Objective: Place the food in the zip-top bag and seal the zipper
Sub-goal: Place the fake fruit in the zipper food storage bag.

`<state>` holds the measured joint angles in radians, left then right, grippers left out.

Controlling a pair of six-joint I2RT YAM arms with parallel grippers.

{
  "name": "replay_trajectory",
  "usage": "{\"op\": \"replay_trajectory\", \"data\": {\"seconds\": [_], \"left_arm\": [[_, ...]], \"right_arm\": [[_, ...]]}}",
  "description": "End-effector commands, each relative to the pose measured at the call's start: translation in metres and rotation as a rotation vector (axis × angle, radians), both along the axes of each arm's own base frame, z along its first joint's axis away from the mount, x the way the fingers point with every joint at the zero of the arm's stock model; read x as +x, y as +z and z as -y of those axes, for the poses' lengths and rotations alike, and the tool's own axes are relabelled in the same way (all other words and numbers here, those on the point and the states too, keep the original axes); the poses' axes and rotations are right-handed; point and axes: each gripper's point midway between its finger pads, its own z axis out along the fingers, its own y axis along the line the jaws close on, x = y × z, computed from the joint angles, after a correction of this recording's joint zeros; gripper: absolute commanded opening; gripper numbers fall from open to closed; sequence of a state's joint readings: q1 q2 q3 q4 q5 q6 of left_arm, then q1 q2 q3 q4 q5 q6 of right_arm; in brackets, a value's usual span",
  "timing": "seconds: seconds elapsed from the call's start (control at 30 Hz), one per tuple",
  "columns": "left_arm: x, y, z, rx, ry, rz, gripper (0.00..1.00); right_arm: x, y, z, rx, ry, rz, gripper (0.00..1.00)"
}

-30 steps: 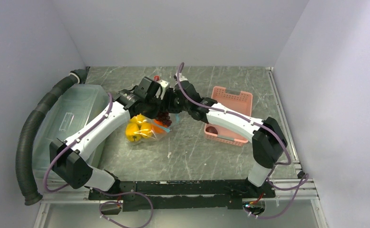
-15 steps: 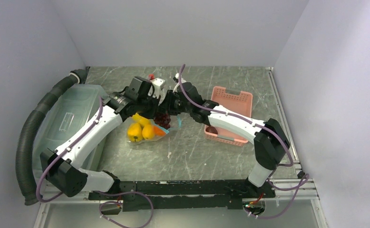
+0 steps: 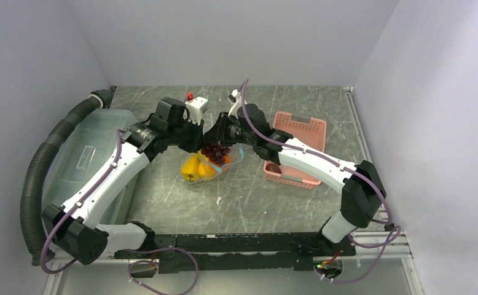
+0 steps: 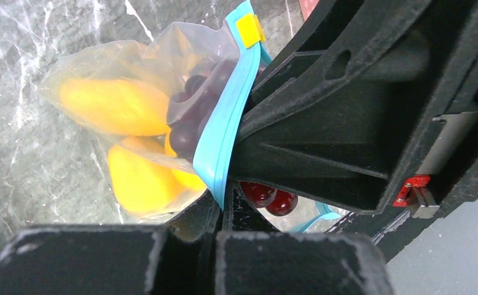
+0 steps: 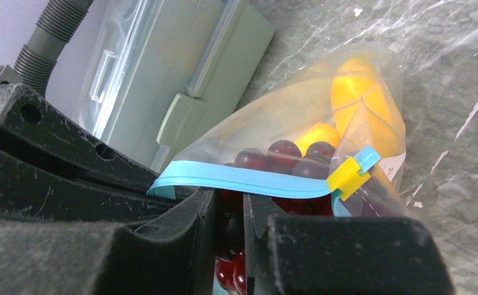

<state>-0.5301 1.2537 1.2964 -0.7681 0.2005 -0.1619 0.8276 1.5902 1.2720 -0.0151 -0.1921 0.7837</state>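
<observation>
The clear zip-top bag (image 3: 201,169) hangs between my two grippers, just above the table. It holds yellow food pieces (image 4: 117,106) and an orange piece (image 3: 219,161). My left gripper (image 4: 222,209) is shut on the teal-blue zipper (image 4: 227,117) at the bag's mouth. A yellow slider tab (image 5: 347,175) sits at the strip's end. My right gripper (image 5: 227,224) is slightly open in front of the dark purple grape bunch (image 5: 286,153) at the bag's mouth, under the zipper (image 5: 242,178). Some grapes (image 4: 267,195) show below the strip.
The pink perforated basket (image 3: 298,132) stands right of the bag with a dark item (image 3: 274,167) inside. The large translucent lidded bin (image 3: 89,160) and a corrugated hose (image 3: 40,178) lie along the left. The bin also shows in the right wrist view (image 5: 181,67).
Both grippers rose a little, carrying the bag off its earlier spot. The left gripper turned. The grapes now sit at the bag's mouth.
</observation>
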Motion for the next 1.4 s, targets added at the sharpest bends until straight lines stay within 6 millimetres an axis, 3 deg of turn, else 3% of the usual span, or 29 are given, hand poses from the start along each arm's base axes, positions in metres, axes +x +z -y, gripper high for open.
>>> {"op": "replay_trajectory", "data": {"seconds": [0.0, 0.1, 0.23, 0.33, 0.47, 0.57, 0.73, 0.83, 1.07, 1.37], "left_arm": [[0.004, 0.015, 0.008, -0.071, -0.015, 0.029, 0.0], [0.006, 0.016, 0.009, -0.098, -0.016, 0.021, 0.0], [0.005, 0.022, 0.011, -0.155, -0.032, 0.013, 0.0], [0.005, 0.023, 0.012, -0.167, -0.038, 0.018, 0.0], [0.006, 0.02, 0.012, -0.161, -0.038, 0.008, 0.0], [0.006, 0.018, 0.013, -0.159, -0.042, -0.003, 0.0], [0.007, 0.016, 0.013, -0.16, -0.04, -0.005, 0.0], [0.007, 0.016, 0.014, -0.164, -0.042, -0.009, 0.0], [0.007, 0.018, 0.014, -0.179, -0.044, -0.012, 0.0], [0.007, 0.017, 0.013, -0.173, -0.035, -0.011, 0.0]], "right_arm": [[-0.008, 0.042, 0.004, 0.066, 0.023, 0.102, 0.21], [-0.011, 0.046, 0.008, 0.053, 0.032, 0.128, 0.23], [-0.004, 0.016, 0.012, -0.07, 0.012, 0.087, 0.25], [-0.005, 0.009, 0.012, -0.087, 0.025, 0.077, 0.25], [-0.008, 0.019, 0.023, -0.11, 0.014, 0.113, 0.28], [-0.01, 0.036, 0.037, -0.135, -0.013, 0.159, 0.37], [-0.019, 0.064, 0.059, -0.129, -0.046, 0.22, 0.42], [-0.023, 0.069, 0.066, -0.127, -0.056, 0.23, 0.46], [-0.027, 0.053, 0.065, -0.144, -0.041, 0.186, 0.48], [-0.037, 0.019, 0.083, -0.221, -0.062, 0.114, 0.48]]}}
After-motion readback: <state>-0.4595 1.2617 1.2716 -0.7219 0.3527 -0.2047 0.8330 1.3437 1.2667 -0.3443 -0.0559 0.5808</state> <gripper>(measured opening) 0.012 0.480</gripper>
